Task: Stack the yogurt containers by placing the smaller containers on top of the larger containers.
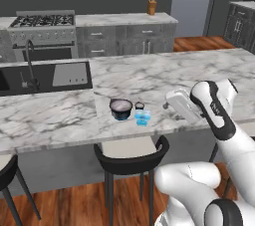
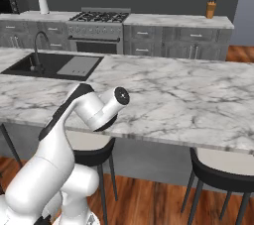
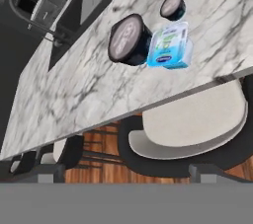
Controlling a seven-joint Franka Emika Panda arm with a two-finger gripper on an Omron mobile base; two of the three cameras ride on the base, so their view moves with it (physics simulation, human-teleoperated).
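Clearly the hand [image 1: 174, 104] hung above the near edge of the bench [image 1: 149, 78], its jaws spread as wide as they go and holding nothing. It sat at about three o'clock from the cluster of tubs in the left base view, apart from all of them.

Outward from it, the light-blue cup [image 1: 142, 117] stood nearest, just back from the bench's front edge. In the hand view that cup [image 3: 170, 46] looked to be touching, or all but touching, the wide dark tub [image 3: 129, 39] at its nine o'clock; I could not tell which. The tiny dark cup [image 3: 172, 6] sat at twelve o'clock from the blue one, close but apart. None was stacked yet.

All three seemed to be light, thin-walled plastic, so a hard squeeze would likely dent the blue cup, and its smooth side might slip. I would take it across its body below the rim, with the fingers on the two free sides, clear of the dark tub. The tiny cup would call for a grip around its waist; being so small, it could tip if nudged. The dark tub's flat pale top looked broad enough to carry the blue cup.

Below the bench edge stood a stool [image 3: 192, 124] with a pale seat.
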